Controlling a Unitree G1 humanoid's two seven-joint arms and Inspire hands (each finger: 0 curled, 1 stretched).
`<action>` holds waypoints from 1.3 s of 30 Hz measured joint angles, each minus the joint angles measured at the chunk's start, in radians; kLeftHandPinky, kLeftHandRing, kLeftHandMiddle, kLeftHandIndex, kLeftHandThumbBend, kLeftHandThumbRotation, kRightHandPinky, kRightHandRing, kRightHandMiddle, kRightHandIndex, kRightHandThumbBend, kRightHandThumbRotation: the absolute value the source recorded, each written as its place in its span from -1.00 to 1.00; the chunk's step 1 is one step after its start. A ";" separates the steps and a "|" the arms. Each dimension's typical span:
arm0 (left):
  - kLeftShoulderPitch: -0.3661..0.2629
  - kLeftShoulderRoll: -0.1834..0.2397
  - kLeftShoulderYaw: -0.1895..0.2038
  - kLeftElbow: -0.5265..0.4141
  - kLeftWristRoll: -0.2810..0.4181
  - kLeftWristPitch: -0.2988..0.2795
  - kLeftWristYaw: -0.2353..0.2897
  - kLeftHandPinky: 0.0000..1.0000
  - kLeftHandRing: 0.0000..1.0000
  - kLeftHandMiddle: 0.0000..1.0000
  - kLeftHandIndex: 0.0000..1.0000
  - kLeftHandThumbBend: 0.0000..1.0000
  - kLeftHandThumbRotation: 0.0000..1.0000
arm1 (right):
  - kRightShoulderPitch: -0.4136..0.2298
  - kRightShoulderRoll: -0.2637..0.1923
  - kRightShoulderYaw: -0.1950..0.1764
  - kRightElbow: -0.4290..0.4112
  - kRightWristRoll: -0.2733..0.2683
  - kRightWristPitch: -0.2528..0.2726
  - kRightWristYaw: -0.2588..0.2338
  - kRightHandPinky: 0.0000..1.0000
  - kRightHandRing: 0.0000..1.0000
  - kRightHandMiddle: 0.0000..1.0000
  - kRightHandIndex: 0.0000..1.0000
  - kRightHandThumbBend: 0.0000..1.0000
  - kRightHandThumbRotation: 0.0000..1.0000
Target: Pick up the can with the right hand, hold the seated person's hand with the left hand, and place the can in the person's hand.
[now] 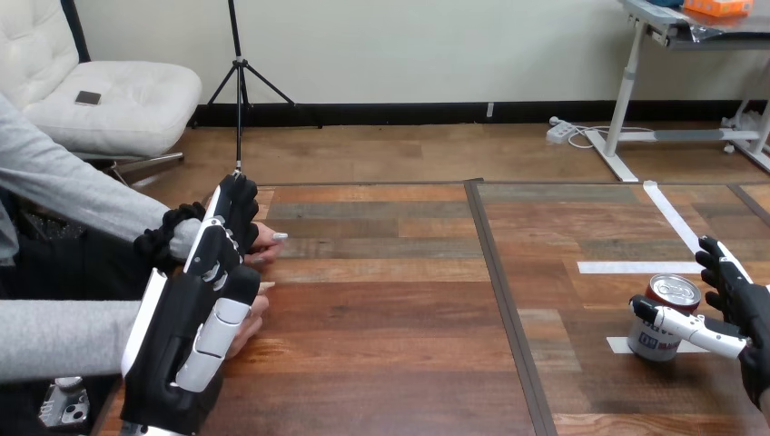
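Note:
A red, white and blue can (656, 338) with a silver top stands upright on the table at the right, on a white tape mark. My right hand (750, 320) comes in from the right edge and brackets it: the thumb (690, 328) lies across the can's front and the fingers (719, 265) curve behind its right side. At the left my left hand (214, 272) hangs in the air with straight fingers, in front of the person's hand (267, 242), whose fingertips poke out beyond it. A second hand of the person (249, 323) rests on the table just behind my left palm.
The wooden table (390, 309) has a dark seam (501, 300) running down its middle. White tape strips (636, 267) mark the right half. The person's grey sleeves (73, 195) enter from the left edge.

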 measured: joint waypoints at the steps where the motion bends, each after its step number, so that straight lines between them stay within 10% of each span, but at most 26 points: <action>1: 0.000 0.000 0.000 0.000 0.000 0.000 0.000 1.00 1.00 1.00 1.00 0.61 0.68 | 0.000 0.000 0.000 0.000 0.000 0.001 0.000 0.95 0.97 0.94 0.95 1.00 -0.38; 39: -0.001 0.000 0.000 0.020 -0.004 -0.020 -0.014 1.00 1.00 1.00 1.00 0.54 0.69 | -0.028 0.000 0.019 0.042 -0.005 0.030 0.005 0.80 0.86 0.82 0.79 1.00 -0.51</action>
